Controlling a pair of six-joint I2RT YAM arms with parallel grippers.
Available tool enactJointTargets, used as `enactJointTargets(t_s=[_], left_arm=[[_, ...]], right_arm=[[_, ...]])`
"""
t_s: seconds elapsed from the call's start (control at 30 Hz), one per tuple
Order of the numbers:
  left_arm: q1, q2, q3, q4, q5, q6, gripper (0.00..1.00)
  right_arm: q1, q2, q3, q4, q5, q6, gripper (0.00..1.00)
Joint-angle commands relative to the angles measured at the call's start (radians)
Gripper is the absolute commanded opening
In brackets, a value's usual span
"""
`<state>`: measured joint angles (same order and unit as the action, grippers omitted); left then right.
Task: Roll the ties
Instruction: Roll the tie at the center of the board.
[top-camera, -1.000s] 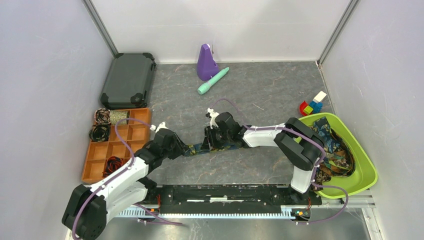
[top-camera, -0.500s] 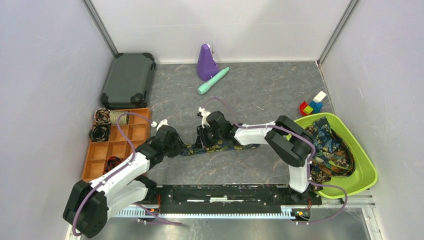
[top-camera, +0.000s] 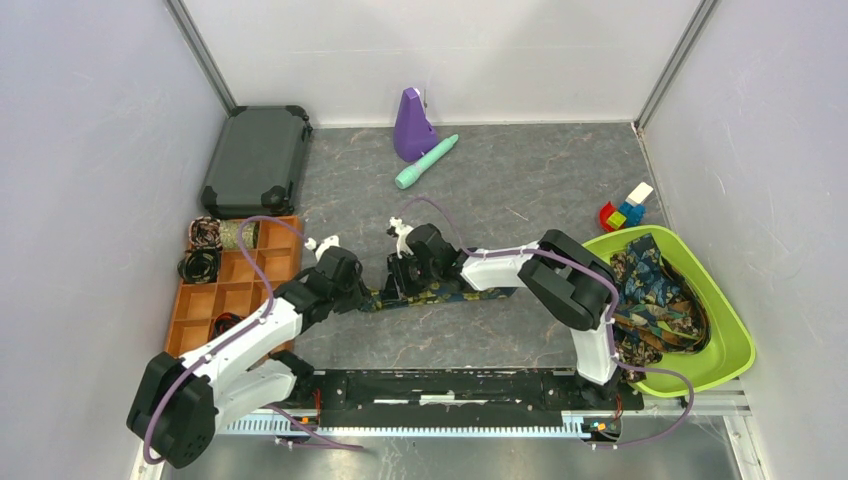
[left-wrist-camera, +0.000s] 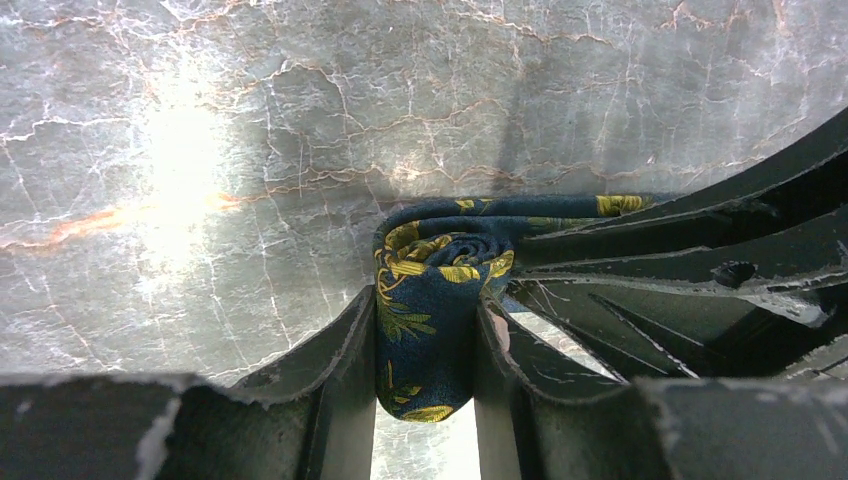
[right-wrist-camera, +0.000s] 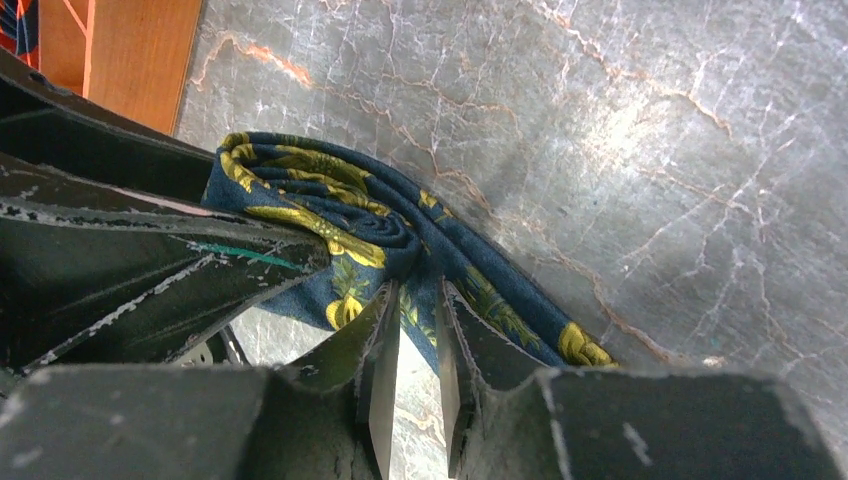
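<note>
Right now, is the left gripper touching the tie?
Touching. Left wrist view: the left gripper clamps the navy tie, fingers pressed against both sides.

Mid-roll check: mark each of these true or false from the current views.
1. The left gripper clamps the coiled end of the navy, gold-flowered fabric tie. True.
2. That tie is fully rolled. False: a flat stretch runs on past the right gripper, which pinches it.
3. The lime-green plastic tub is empty. False: it holds a heap of patterned ties.
4. The teal pen-like cylinder lies beside the purple cone-shaped object. True.
</note>
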<state>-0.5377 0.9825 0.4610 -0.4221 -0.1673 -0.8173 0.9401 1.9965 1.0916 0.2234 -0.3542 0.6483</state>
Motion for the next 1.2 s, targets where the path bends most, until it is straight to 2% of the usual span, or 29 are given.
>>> enactJointTargets(t_s=[0.0,0.27,0.6,0.87,1.17], left_arm=[[-0.01,0.02,0.045,-0.071,-0.067,0.077,0.33],[-0.037,0.066,0.087,-0.101,-0.108,0.096,0.33],[-0.099,0.121,0.138,-0.132,-0.172,0.101,0.33],[-0.177,0.166,0.208,-0.196,-0.275,0.086,0.32],[-0.269,0.296,0.288,-0.252,-0.403,0.082,0.32]], right_arm=[[-0.002,-0.082,-0.034,-0.004,-0.003,-0.037,0.26],[-0.041,-0.174,-0.099,-0.035,0.043,-0.082,0.26],[-0.049,-0.126,-0.17,0.013,0.046,-0.087,0.25],[-0.047,-0.156,-0.279,0.052,0.068,-0.037,0.24],[-0.047,-0.206,-0.286,0.037,0.071,-0.033,0.24]])
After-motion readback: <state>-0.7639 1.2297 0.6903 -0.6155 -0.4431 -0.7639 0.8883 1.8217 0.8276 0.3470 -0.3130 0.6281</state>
